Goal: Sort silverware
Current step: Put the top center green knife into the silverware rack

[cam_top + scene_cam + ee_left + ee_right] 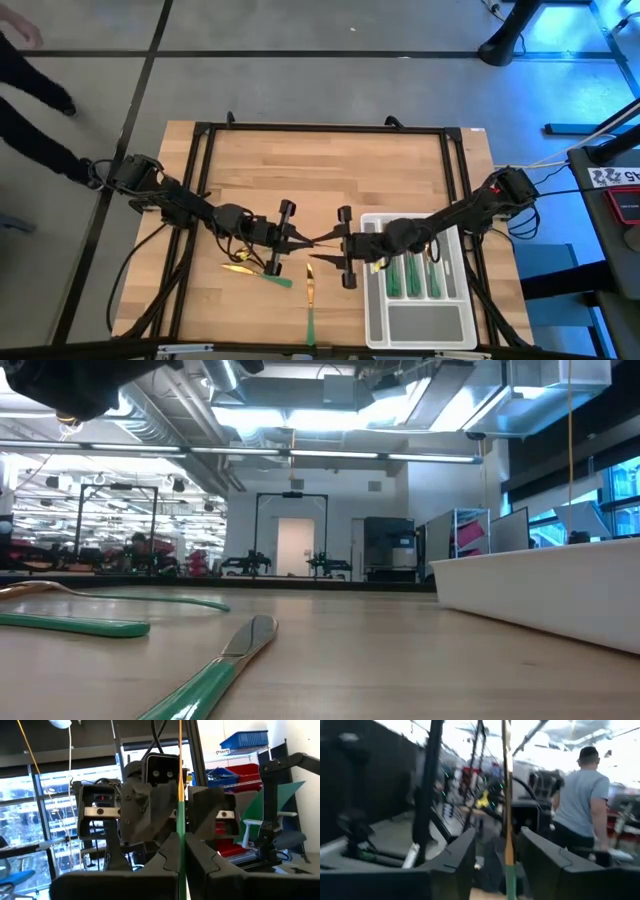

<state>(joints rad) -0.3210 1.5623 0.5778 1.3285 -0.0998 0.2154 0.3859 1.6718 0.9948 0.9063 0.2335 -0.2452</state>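
The left gripper [303, 240] and right gripper [318, 241] meet tip to tip above the table [330, 170]; the left fingers pinch a green-handled utensil [180, 795], its head cut off; the right jaws flank it, contact unclear; beside the right gripper, the tray [420, 322] holds green-handled silverware [415, 275]; a knife [311, 290] and spoon [252, 268] lie below the grippers.

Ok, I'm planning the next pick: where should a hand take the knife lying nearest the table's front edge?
Take the knife by its green handle, mid-length, coming straight down from above and closing across its narrow width. It lies flat, with its gold blade pointing toward the arms. Bare wood on both sides leaves room to close.
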